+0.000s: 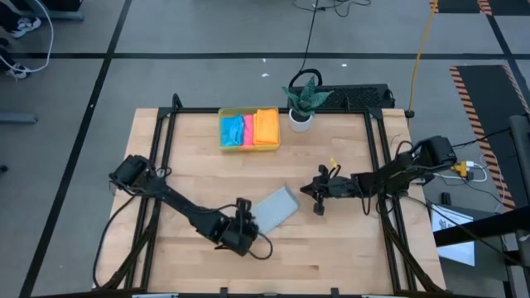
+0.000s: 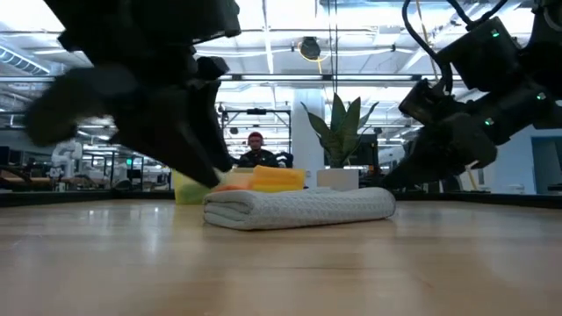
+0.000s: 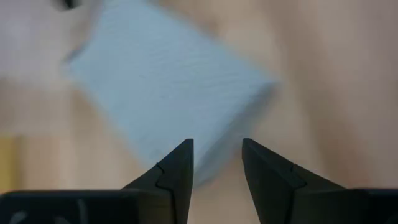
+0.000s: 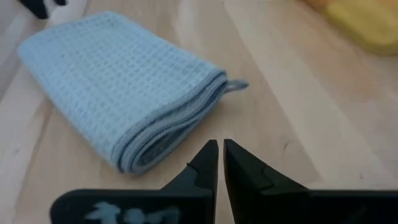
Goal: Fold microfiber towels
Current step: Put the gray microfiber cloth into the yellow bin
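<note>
A light grey microfiber towel lies folded into a thick rectangle on the wooden table, resting flat on its underside; its layered fold edge faces the right arm. My left gripper stands open just at the towel's near-left end, with nothing between its fingers. My right gripper is shut and hovers a short way off the towel's right end. Blue, pink and orange towels lie side by side in the yellow tray at the far edge.
A potted plant in a white pot stands right of the tray at the far edge. Black frame rails run along the table's left and right sides. Bare wood lies between the grey towel and the tray and along the near edge.
</note>
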`<state>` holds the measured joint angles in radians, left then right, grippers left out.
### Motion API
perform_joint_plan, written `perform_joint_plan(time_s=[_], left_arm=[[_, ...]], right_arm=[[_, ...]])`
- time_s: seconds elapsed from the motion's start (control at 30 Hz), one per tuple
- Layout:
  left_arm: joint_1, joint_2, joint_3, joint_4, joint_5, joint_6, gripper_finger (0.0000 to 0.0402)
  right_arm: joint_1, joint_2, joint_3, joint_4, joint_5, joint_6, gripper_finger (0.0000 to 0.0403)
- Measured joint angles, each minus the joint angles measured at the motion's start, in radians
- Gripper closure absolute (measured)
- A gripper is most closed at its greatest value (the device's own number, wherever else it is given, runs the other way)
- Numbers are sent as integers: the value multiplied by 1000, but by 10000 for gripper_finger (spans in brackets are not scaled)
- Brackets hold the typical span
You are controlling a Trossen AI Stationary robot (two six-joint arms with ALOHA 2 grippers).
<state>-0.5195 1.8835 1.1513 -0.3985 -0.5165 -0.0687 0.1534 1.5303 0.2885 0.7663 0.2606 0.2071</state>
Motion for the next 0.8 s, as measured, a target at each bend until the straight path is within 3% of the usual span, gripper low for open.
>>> perform_joint_plan(time_s=[0.17,0.3,0.5,0.6,0.67,0.8], left_arm=[[9,6,1,119,236,185,260],[14,19,1,179,312,293,249],[15,24,1,189,241,411,183],[15,32,1,187,156,424,153],[15,48,2,168,90,423,144],[25,100,4,170,67,421,145]], right_arm=[[16,0,-8,-1,-1,15,387],[18,0,-8,3,-1,16,387],[18,0,-8,2,-1,16,387],[18,0,-8,1,-1,16,387],[18,0,-8,1,-1,16,387],[18,-1,-8,1,-1,16,387]])
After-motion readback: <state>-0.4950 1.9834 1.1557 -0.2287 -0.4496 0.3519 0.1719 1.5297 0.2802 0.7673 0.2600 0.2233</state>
